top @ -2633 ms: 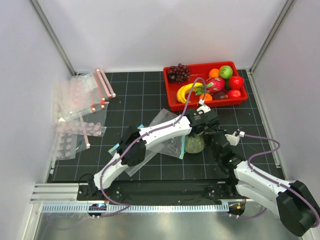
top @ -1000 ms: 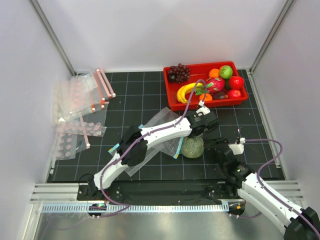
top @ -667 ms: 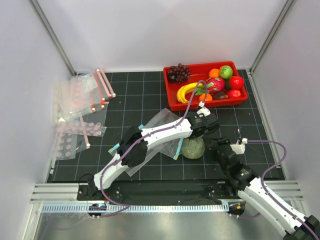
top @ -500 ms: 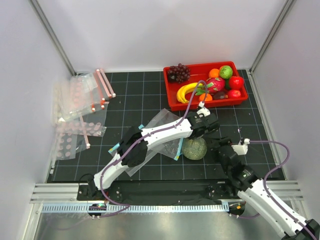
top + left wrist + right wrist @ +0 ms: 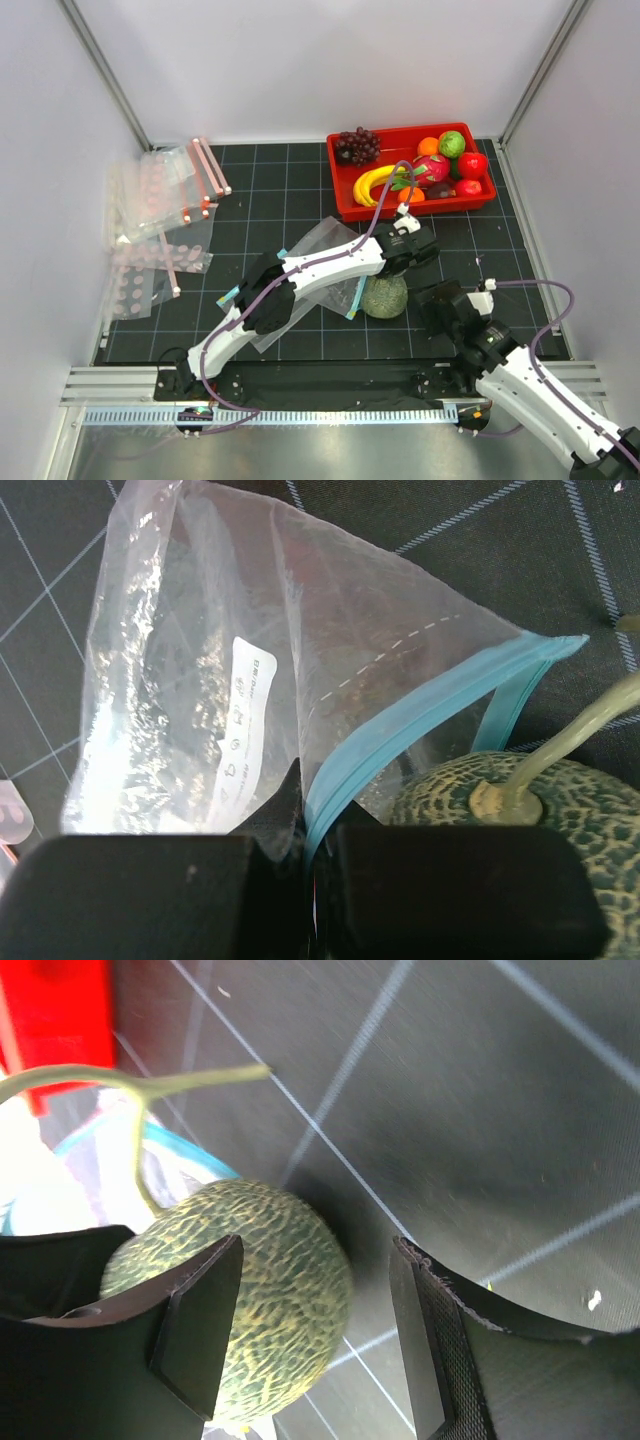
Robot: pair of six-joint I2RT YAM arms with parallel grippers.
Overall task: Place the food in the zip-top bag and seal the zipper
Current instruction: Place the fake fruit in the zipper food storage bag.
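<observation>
The green melon (image 5: 385, 297) lies on the black mat at the mouth of the clear zip-top bag (image 5: 326, 262). My left gripper (image 5: 312, 825) is shut on the bag's teal zipper (image 5: 420, 715) and holds that edge up beside the melon (image 5: 520, 810). My right gripper (image 5: 440, 300) is open just right of the melon. In the right wrist view the melon (image 5: 270, 1290) lies partly between the fingers (image 5: 195, 1330), with a gap to the right one. The yellow banana (image 5: 372, 183) and a small red fruit (image 5: 472, 165) lie in the red tray (image 5: 345, 205).
The tray at the back right also holds purple grapes (image 5: 356, 145), a pink dragon fruit (image 5: 430, 168), a green apple and an orange. Several clear bags with pink-red strips (image 5: 165, 195) lie at the left. White walls enclose the mat.
My right arm has drawn back from under the left gripper, then edged back toward the melon. The melon now lies in plain view at the bag's mouth. The left gripper has kept its hold.
</observation>
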